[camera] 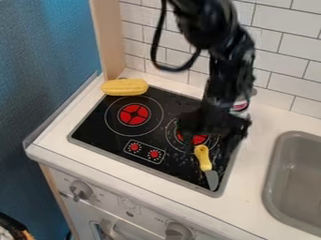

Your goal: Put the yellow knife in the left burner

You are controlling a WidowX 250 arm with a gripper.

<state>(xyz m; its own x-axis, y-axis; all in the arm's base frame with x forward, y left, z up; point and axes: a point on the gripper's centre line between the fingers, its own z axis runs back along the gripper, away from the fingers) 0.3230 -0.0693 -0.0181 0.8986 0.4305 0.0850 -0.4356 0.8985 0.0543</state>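
The yellow knife (203, 158) is seen lying on the right side of the stove top (94, 130), its handle end laid over the front of the right burner and its blade pointed toward the front edge. It can be judged as light and stiff, probably plastic, with a smooth handle that could be turned if caught off-centre. It is best taken across the thick yellow handle, near the middle, with the thin, flat blade avoided. By the black arm (222, 79), held nearly upright from the top of the view, the tool (210, 133) is hung low over the right burner, just behind the knife. Whether it is open or closed cannot be told. Of the 2 burners, the left burner (133, 115) is the goal; 1 corn cob (125, 87) is seen behind it.
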